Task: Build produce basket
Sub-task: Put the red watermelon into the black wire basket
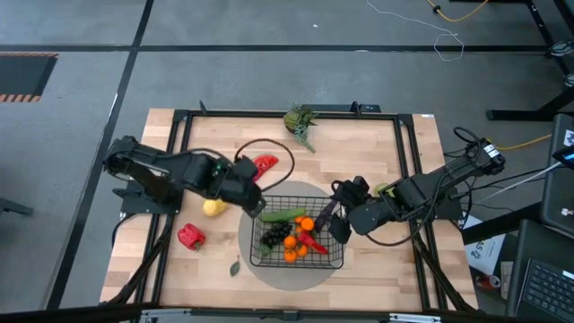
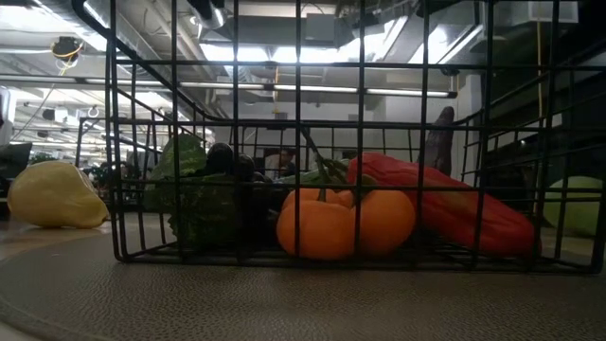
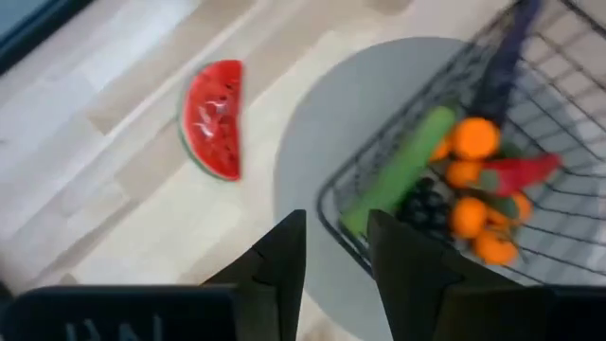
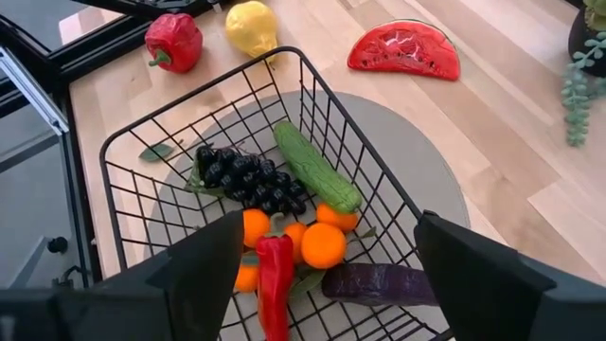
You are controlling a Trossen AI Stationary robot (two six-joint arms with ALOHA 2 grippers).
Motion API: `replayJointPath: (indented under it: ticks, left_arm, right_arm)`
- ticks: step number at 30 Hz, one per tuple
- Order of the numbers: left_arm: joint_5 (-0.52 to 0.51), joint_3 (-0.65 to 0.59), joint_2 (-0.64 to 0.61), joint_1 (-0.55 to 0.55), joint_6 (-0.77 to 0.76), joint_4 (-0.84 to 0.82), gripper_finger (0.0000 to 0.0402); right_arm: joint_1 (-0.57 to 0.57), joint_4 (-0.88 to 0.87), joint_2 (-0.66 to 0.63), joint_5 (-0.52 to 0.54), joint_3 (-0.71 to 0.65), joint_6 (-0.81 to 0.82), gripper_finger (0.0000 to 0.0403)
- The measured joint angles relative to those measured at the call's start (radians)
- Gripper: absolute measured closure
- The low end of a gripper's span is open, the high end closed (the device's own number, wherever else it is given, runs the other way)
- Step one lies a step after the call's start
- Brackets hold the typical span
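Wooden table, basket (no legible writing)

no words, labels, brands or numbers can be read anywhere, from any of the views.

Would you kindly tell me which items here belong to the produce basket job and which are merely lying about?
Job: basket holding cucumber, grapes, oranges, chili, eggplant; outside it, watermelon slice, red pepper, yellow fruit, green pear.
Lying about: grey mat, plant sprig.
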Motion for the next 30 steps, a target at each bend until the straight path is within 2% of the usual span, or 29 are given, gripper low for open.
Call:
replayJointPath:
  ticks: [11,18,25,30]
  left_arm:
    - [0.123,-0.002,0.003,0.264,0.248,-0.032,0.0292]
    - [0.196,-0.005,0.008,0.444,0.392,-0.013,0.0292]
    - [0.35,-0.152,0.014,0.582,0.519,0.14,0.0292]
    - [0.381,-0.301,0.016,0.648,0.568,0.288,0.0292]
  right_arm:
    - [0.0,-0.001,0.0,0.001,0.0,0.001,0.0094]
    - [-0.014,-0.028,-0.032,0.041,0.0,0.049,0.0094]
    - [-0.074,-0.115,-0.11,0.043,0.0,0.05,0.0094]
    - [-0.114,-0.226,-0.155,0.045,0.0,0.049,0.0094]
